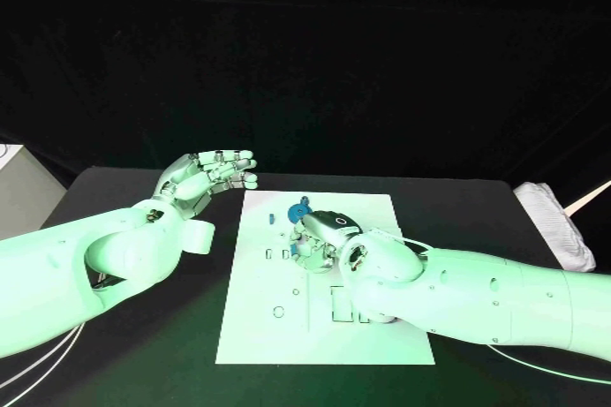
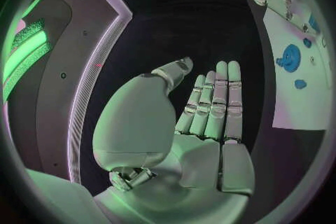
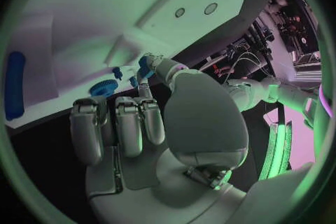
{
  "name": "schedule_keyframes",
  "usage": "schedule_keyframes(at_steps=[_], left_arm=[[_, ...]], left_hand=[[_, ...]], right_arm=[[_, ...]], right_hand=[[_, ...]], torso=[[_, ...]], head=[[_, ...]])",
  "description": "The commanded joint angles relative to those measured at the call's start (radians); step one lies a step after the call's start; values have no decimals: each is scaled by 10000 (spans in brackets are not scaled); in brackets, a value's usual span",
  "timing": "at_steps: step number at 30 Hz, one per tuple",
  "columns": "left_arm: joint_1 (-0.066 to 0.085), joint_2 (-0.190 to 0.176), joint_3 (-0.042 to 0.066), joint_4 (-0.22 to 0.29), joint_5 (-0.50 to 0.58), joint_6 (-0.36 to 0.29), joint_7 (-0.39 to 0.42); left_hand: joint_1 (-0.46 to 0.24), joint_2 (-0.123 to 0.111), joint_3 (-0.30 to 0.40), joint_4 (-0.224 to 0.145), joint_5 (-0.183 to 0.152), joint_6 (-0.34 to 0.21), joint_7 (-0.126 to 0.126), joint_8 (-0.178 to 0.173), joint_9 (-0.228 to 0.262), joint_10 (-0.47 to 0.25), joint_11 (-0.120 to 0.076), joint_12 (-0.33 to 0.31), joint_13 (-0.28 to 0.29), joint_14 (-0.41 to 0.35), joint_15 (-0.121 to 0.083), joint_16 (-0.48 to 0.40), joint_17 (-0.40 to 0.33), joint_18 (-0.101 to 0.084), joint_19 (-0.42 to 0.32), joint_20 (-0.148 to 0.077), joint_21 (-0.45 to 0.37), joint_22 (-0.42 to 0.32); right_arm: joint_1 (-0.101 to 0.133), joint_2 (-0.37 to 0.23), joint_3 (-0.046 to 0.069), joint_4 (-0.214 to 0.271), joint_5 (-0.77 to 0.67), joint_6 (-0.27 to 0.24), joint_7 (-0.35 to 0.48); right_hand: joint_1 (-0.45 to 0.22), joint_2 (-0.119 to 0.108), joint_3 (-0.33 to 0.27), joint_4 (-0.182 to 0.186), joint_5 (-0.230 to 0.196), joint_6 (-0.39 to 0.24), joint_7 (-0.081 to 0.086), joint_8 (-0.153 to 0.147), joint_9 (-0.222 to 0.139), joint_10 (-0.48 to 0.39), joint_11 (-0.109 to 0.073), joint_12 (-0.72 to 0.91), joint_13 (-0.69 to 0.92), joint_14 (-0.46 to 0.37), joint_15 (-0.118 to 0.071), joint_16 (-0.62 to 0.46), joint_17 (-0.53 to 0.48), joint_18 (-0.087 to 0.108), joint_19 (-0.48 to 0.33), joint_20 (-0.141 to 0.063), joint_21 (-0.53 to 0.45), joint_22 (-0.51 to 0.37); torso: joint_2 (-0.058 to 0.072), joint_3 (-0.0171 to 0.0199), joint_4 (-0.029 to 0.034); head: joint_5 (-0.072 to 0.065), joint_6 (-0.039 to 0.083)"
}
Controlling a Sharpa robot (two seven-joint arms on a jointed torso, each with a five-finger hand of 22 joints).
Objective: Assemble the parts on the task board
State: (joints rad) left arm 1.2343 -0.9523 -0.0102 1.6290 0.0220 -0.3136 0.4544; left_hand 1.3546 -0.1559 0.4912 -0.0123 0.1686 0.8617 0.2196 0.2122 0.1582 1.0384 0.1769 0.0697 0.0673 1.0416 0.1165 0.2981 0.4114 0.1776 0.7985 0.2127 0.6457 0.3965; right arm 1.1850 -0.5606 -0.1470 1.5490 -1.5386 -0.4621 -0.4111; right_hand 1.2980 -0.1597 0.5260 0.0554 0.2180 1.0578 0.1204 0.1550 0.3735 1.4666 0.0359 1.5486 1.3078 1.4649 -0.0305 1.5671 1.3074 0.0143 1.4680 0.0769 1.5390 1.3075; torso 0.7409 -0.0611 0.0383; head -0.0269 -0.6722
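The right hand [image 1: 334,241] is resting over the middle of the board [image 1: 261,327], its fingers [image 3: 147,64] pinching a small blue part [image 3: 143,70]. A blue gear [image 1: 300,209] is lying on the board just beyond those fingers. The left hand [image 1: 204,179] is hovering over the counter [image 1: 115,191] beside the board's far corner, fingers [image 2: 217,101] released and holding nothing.

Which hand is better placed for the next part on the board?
Probably the right hand: it is over the task board, pinching a small blue part near the blue gear. The left hand is raised beside the board, holding nothing.
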Motion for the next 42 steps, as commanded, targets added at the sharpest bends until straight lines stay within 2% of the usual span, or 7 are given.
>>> schedule_keyframes(at_steps=[1,6,10,28,33,37,42], left_arm=[[7,17,4,12,-23,204,26],[7,15,3,7,-23,216,17],[7,8,3,5,-24,220,6],[7,-7,2,2,-39,251,-39],[7,-7,2,2,-40,265,-57],[7,-10,2,0,-41,274,-71],[7,-10,2,0,-42,291,-87]], left_hand=[[9,53,38,-28,2,-65,182,15,17,-68,4,56,5,-72,6,36,9,19,-48,-4,46,10],[25,42,45,-45,-1,-67,182,16,18,-69,5,56,4,-77,6,35,16,18,-60,-3,69,25],[25,42,45,-45,-1,-67,182,16,18,-69,5,56,4,-77,6,35,16,18,-60,-3,69,25],[16,38,47,-42,-2,-71,186,17,19,-72,9,54,3,-91,13,29,21,15,-79,1,88,37],[16,38,47,-42,-2,-71,186,17,19,-72,9,54,3,-91,13,29,21,15,-79,1,88,37],[16,38,47,-42,-2,-71,186,17,19,-72,9,54,3,-91,13,29,21,15,-79,1,88,37],[16,38,47,-42,-2,-71,186,17,19,-72,9,54,3,-91,13,29,21,15,-79,1,88,37]], right_arm=[[-50,47,-5,-45,-255,122,-198],[-113,106,-8,-107,-258,193,-285],[-136,126,-9,-145,-258,255,-341],[-188,149,-14,-159,-209,203,-309],[-189,154,-14,-176,-158,120,-228],[-189,162,-15,-200,-97,71,-146],[-190,163,-16,-228,-17,6,-45]], right_hand=[[-150,-14,-51,33,-67,54,-98,335,402,891,-54,-48,2450,1059,-62,37,2634,-52,848,-64,-2,2380],[-261,-56,-83,73,-115,40,-106,353,415,894,-61,-44,2453,1059,-68,37,2634,-49,843,-69,-13,2372],[-424,-91,-125,152,-439,7,-119,379,433,891,-73,-52,2449,1059,-77,37,2634,-49,843,-78,-17,2372],[-584,-272,-216,206,-560,-120,-86,353,424,868,-49,-95,2423,1059,-68,37,2634,-38,822,-78,-59,2343],[-661,-389,-268,242,-596,-332,-1,249,376,826,18,-169,2377,1052,-19,27,2607,-24,793,-50,-114,2303],[-818,-563,-498,392,-1161,-577,105,120,308,744,119,-310,2291,1034,77,-3,2532,3,739,36,-220,2228],[-802,-683,-753,469,-990,-851,196,-48,231,575,201,-595,2116,991,147,-72,2361,67,610,103,-468,2050]], torso=[[-3,-3,3],[3,3,10],[-4,-4,1],[2,-6,-1],[-1,-3,1],[0,-1,-1],[-7,-7,0]], head=[[-2,-17],[-16,-43],[-31,-44],[-29,-37],[-31,-47],[-20,-46],[-34,-54]])
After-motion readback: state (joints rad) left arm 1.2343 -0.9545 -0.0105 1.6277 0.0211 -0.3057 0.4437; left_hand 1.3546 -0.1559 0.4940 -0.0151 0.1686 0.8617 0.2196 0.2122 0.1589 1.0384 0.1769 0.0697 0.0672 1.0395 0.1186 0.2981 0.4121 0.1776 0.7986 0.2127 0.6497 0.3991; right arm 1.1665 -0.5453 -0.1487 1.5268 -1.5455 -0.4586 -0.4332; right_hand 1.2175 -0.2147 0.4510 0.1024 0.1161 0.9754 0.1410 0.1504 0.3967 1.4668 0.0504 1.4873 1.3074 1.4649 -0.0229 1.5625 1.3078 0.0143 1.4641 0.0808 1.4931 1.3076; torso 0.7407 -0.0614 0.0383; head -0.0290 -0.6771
